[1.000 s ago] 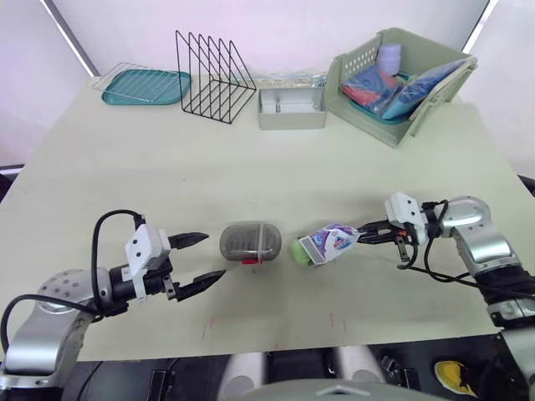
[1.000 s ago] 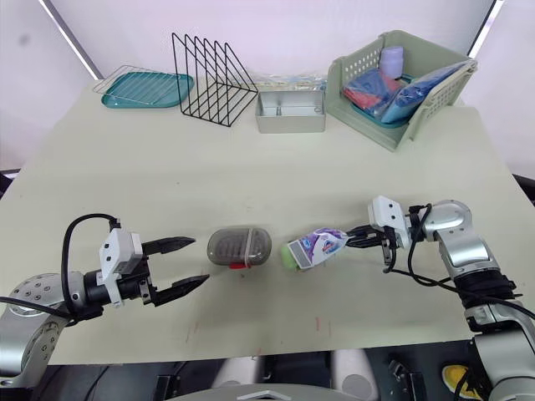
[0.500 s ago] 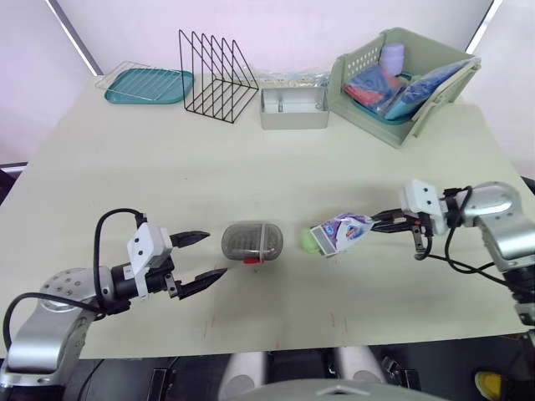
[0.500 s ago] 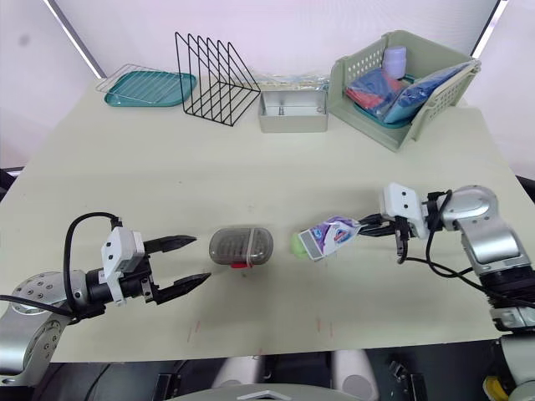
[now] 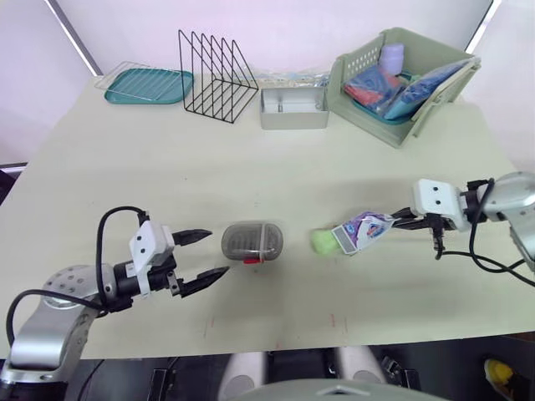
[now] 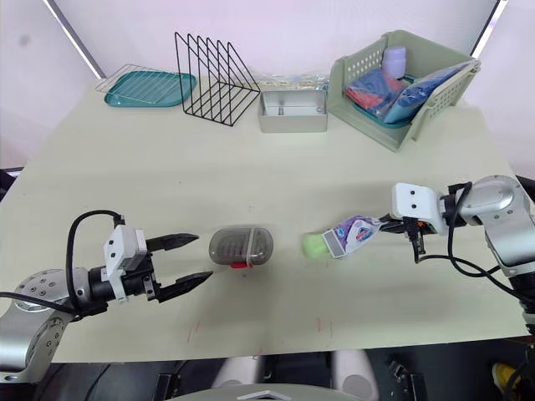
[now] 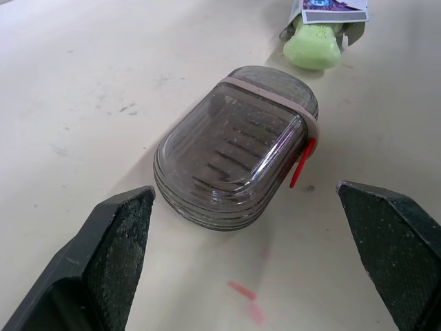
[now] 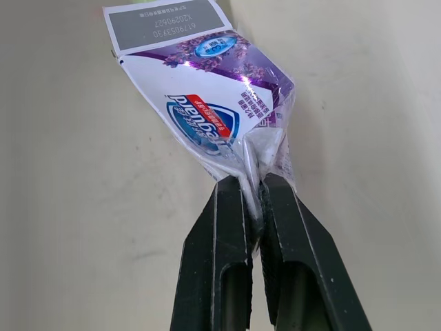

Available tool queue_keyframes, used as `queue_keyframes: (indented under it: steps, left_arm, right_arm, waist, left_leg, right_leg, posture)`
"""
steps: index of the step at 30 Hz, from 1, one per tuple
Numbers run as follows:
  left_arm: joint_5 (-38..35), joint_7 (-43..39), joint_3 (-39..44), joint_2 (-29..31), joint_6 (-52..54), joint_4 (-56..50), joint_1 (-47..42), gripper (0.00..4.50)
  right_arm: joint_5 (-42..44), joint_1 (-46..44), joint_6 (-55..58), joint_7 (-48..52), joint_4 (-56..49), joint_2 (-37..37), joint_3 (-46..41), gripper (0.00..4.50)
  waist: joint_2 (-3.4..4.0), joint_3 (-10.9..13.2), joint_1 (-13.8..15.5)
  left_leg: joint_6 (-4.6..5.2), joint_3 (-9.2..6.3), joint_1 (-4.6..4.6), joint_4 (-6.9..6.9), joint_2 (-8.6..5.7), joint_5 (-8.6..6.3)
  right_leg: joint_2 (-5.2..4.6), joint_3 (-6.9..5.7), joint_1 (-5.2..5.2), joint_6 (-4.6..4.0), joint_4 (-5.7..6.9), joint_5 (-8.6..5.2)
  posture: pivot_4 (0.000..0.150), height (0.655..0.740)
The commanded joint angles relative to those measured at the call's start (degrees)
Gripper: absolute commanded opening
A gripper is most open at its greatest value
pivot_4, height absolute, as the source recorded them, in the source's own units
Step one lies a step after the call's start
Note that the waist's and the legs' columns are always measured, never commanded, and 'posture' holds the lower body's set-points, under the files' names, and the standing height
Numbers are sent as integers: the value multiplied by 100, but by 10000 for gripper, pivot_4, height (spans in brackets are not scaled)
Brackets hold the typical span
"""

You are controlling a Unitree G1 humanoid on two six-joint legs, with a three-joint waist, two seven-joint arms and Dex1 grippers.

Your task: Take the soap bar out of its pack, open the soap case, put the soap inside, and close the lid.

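Your left gripper [image 5: 216, 252] sits just left of the soap case [image 5: 252, 241] and a bit nearer you. Its fingers [image 7: 117, 238] are spread wide, holding nothing and touching nothing. From the left wrist, the case lies ahead in the gap between them.

The soap case rests on the table [image 5: 167, 167], lid shut, with a red tab [image 5: 248, 260] on its near side.

Just right of the case, with bare table between, lies the green soap bar [image 5: 322, 241]. It is mostly out of the pack [image 5: 361, 230] — its far end sits at the pack's open mouth, and you can't tell whether it is fully free.

Further right of the case, your right gripper [image 8: 253, 183] has its fingers pinched tight on the pack's crimped end. The purple-and-white wrapper sticks out from the tips toward the case.

Well beyond the case, along the far edge:
- wire rack [image 5: 216, 75], behind and slightly left
- metal tin [image 5: 292, 109], straight behind
- teal tray [image 5: 149, 85], far left
- basket [image 5: 401, 71] of packets, far right — tilted
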Motion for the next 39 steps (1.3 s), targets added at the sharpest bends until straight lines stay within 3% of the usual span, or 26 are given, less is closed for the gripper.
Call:
queue_keyframes:
  steps: [1,7,10,17,20,23,31,35,39]
  left_arm:
    - [-63,-49,19,17,-12,-187,-12,45000]
    - [-90,-80,-22,33,3,-168,-65,45000]
    - [-86,-104,-25,48,-2,-138,-86,45000]
    - [-72,-160,-48,32,-33,-102,-128,45000]
    - [-190,-165,-71,-41,2,-196,-133,45000]
    - [-391,-114,-77,-182,53,-364,-104,45000]
    - [-758,33,76,-478,106,-545,-172,45000]
    - [-996,100,134,-572,172,-660,-176,45000]
    - [-766,-4,3,-558,-72,-700,-34,45000]
  right_arm:
    - [53,44,-25,59,-120,-140,-145,959]
    - [161,-23,-383,197,470,-352,-406,959]
    - [622,-14,-532,535,859,-370,-678,959]
    - [1112,-173,-831,677,2310,-170,-1310,959]
    - [1417,-181,-246,186,2662,63,-1702,959]
    - [1426,-112,389,-970,2624,469,-1979,959]
    - [1690,54,2775,-4348,1139,1919,-2873,959]
    - [1846,263,3778,-5409,233,2490,-3163,959]
    - [1826,366,4110,-5816,-151,2669,-3115,959]
  waist:
    - [0,0,1]
    - [0,0,11]
    - [-1,1,9]
    - [-1,1,-6]
    - [0,2,-8]
    - [1,2,-15]
    - [10,6,-12]
    - [10,6,17]
    - [10,6,0]
  left_leg:
    - [0,0,0,0,0,0]
    - [0,1,0,0,0,0]
    - [1,2,0,0,0,0]
    - [1,4,1,0,1,0]
    - [1,5,2,0,1,0]
    - [1,7,2,0,0,0]
    - [1,6,-1,0,-3,0]
    - [1,0,-5,0,-4,0]
    - [1,4,-5,0,-7,0]
  right_leg:
    - [0,0,0,0,0,0]
    - [-1,0,0,0,0,0]
    - [-1,1,0,0,-1,0]
    - [0,2,1,0,0,0]
    - [1,3,1,0,1,0]
    - [1,6,1,-1,2,0]
    - [2,10,-1,0,6,1]
    - [3,7,-1,0,5,0]
    - [2,10,-1,0,5,1]
  posture:
    - [1500,7400]
    - [1500,7400]
    - [1500,7400]
    - [1500,7400]
    - [1500,7400]
    - [1500,7400]
    - [1500,7400]
    - [1500,7400]
    - [1500,7400]
